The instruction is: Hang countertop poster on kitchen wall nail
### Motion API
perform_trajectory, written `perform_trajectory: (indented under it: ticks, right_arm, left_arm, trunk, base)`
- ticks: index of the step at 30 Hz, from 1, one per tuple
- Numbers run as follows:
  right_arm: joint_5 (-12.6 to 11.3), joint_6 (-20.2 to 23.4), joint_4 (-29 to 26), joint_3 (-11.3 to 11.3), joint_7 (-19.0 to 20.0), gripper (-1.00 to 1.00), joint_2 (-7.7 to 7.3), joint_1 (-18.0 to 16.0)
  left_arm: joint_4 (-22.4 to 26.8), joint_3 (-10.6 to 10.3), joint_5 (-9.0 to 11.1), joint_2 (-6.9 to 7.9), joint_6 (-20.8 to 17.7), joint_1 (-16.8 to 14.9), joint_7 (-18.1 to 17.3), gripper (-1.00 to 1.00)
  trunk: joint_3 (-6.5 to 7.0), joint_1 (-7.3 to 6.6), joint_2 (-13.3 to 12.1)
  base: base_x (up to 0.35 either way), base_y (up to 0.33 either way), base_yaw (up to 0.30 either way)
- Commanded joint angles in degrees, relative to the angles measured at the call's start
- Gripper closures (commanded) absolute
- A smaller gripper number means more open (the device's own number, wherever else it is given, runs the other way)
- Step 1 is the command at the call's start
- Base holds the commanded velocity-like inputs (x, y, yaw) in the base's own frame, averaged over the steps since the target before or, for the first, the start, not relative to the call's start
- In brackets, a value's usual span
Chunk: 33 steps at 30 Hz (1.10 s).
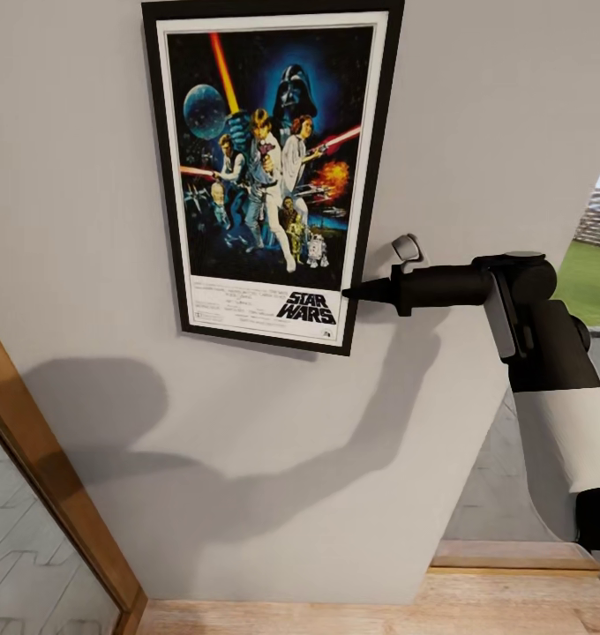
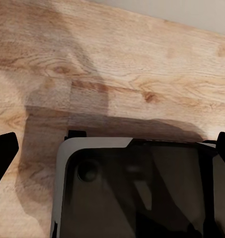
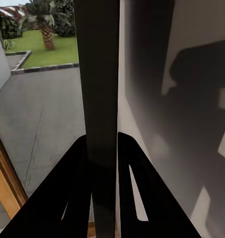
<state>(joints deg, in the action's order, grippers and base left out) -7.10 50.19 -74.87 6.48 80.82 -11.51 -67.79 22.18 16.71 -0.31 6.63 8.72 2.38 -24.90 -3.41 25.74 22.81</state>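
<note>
The poster (image 1: 265, 168) stands upright and flat against the pale wall (image 1: 247, 459), a little tilted, its black frame and "STAR WARS" title plain in the head view. My right gripper (image 1: 351, 291) reaches in from the right and is shut on the frame's lower right edge. In the right wrist view that dark frame edge (image 3: 97, 74) runs straight between the two black fingers (image 3: 72, 198). A small grey piece (image 1: 407, 248) sits just above the gripper by the wall; what it is I cannot tell. My left gripper (image 2: 112, 151) hangs open over the floor. The kitchen countertop is out of view.
A wooden door frame (image 1: 35, 441) with glass slants along the lower left. Wood flooring (image 1: 335, 617) runs below the wall. To the right the wall ends at an opening onto paving and grass (image 1: 591, 282). The robot's own base (image 2: 137, 193) lies under the left gripper.
</note>
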Motion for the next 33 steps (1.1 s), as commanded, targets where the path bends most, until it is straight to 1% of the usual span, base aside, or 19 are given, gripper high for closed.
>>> perform_trajectory:
  ticks: [1, 11, 12, 14, 33]
  right_arm:
    - [0.33, 0.34, 0.07, 0.11, -0.08, 1.00, -0.08, -0.06]
    - [0.24, -0.16, -0.01, 0.14, 0.03, 1.00, -0.09, 0.61]
    - [0.24, -0.41, -0.01, 0.13, 0.04, 1.00, -0.09, 0.62]
    - [0.24, -2.77, 0.06, 0.16, 0.12, 1.00, -0.09, 0.93]
    - [0.24, -3.26, 0.07, 0.13, 0.13, 1.00, -0.09, 2.91]
  left_arm:
    - [0.07, 0.34, -0.04, -0.03, -0.03, -0.01, -0.41, -1.00]
    - [0.07, 0.34, -0.04, -0.03, -0.02, -0.01, -0.41, -1.00]
    - [0.07, 0.34, -0.04, -0.03, -0.02, -0.01, -0.41, -1.00]
    - [0.07, 0.34, -0.04, -0.03, -0.01, -0.01, -0.41, -1.00]
    - [0.10, 0.34, -0.04, -0.03, -0.01, -0.01, -0.41, -1.00]
  trunk:
    - [-0.12, 0.04, 0.11]
    - [-0.12, 0.04, 0.11]
    - [-0.12, 0.04, 0.11]
    - [-0.12, 0.04, 0.11]
    - [-0.12, 0.04, 0.11]
  base:
    - [0.000, 0.000, 0.000]
    - [0.000, 0.000, 0.000]
    - [0.000, 0.000, 0.000]
    - [0.000, 0.000, 0.000]
    - [0.000, 0.000, 0.000]
